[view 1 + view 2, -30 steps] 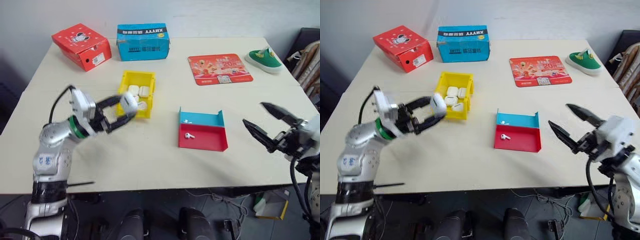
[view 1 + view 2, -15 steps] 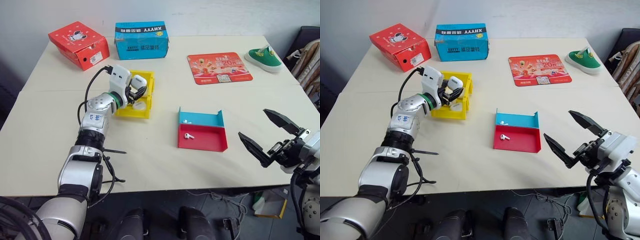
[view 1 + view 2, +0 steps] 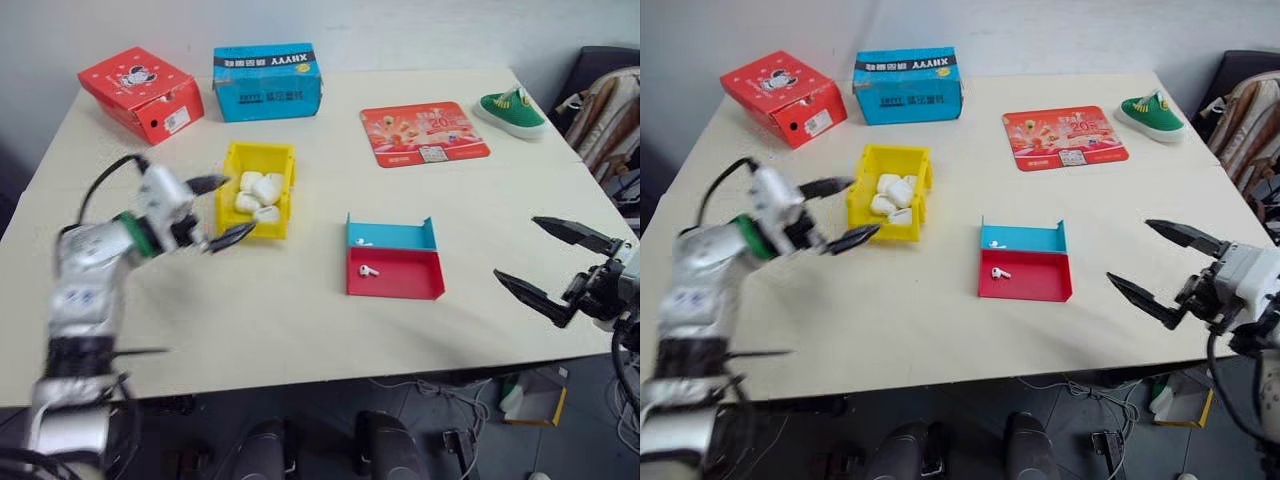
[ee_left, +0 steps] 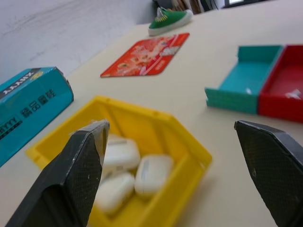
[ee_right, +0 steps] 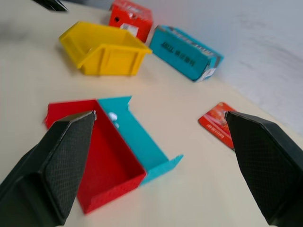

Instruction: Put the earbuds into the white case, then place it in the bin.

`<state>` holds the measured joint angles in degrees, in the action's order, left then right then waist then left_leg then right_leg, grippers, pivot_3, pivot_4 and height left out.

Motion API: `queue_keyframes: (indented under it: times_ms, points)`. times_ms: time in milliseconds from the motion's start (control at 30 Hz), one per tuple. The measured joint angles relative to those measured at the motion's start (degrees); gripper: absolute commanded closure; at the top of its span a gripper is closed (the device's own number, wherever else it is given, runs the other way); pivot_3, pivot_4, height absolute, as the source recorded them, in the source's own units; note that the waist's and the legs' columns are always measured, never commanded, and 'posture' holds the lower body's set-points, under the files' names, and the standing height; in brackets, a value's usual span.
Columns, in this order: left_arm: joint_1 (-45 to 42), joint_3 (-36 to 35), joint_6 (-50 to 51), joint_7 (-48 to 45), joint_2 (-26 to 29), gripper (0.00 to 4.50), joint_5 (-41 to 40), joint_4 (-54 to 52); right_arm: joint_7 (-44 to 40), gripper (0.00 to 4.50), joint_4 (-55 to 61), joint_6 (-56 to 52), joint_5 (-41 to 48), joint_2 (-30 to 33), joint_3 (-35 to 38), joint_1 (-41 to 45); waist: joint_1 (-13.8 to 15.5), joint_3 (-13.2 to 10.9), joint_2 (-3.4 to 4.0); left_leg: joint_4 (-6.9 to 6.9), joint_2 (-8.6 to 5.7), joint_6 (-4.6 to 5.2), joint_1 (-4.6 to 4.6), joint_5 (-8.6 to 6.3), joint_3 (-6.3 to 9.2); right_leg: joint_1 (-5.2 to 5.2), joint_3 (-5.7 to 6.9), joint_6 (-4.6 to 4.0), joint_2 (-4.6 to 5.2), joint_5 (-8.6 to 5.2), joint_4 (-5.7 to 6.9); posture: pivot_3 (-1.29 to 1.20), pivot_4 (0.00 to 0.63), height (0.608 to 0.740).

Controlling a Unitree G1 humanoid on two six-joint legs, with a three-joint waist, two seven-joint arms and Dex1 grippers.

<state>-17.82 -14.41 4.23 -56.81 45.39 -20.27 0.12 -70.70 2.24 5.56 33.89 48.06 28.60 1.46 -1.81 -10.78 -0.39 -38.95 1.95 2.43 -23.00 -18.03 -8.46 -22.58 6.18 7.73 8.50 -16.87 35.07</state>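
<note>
The yellow bin sits left of the table's centre with several white cases lying in it. My left gripper hovers just left of the bin, open and empty, one finger near the bin's front corner. In the left wrist view the cases rest inside the bin between my spread fingers. Two earbuds lie in the red-and-blue tray: one in the red half, one in the blue half. My right gripper is open and empty near the table's right front edge.
The red-and-blue tray stands mid-table. A red box and a blue box sit at the back left. At the back right lie a red mat and a green shoe. A chair with clothing stands off to the right.
My left gripper carried a white case over the bin, let it go there, then pulled back to the left and opened wide. The right gripper drifted slightly outward. The camera shifted.
</note>
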Motion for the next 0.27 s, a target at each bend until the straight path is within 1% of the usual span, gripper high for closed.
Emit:
queue_keyframes:
  times_ms: [33, 100, 167, 267]
  points:
    - [5.10, -2.76, -0.45, -1.72, 2.44, 0.03, 0.02, -0.48, -2.62, 0.00, -3.47, 0.56, -0.10, 1.81, 0.01, 0.75, 0.10, -0.02, 0.03, -0.01, -0.03, 0.02, 0.04, 0.00, 0.00, 0.02, -0.01, -0.02, 0.05, -0.01, -0.04, 0.00, 0.150, 0.740]
    - [12.78, -7.77, -1.84, -3.48, 5.13, 0.03, 0.47, -1.21, -6.95, 0.00, -9.15, 2.23, -0.94, 4.20, -0.81, 2.99, 0.46, -0.03, 0.01, -0.05, -0.07, 0.06, 0.04, -0.03, 0.09, 0.04, 0.05, -0.07, 0.13, -0.04, -0.13, 0.00, 0.150, 0.740]
    - [18.81, -12.24, -2.16, -3.79, 5.79, 0.03, 0.54, -2.77, -11.30, 0.00, -15.23, 5.20, -2.59, 6.01, -2.61, 6.75, 0.76, -0.04, 0.02, -0.05, -0.11, 0.10, 0.05, -0.09, 0.11, 0.03, 0.04, -0.08, 0.27, -0.04, -0.12, 0.00, 0.150, 0.740]
    - [23.77, -17.26, -2.15, -3.33, 5.62, 0.03, 0.23, -4.08, -15.74, 0.00, -23.50, 9.78, -4.91, 7.56, -4.85, 11.38, 1.18, -0.04, 0.03, -0.04, -0.14, 0.03, 0.06, -0.14, 0.15, 0.01, 0.13, -0.12, 0.52, -0.06, -0.08, 0.00, 0.150, 0.740]
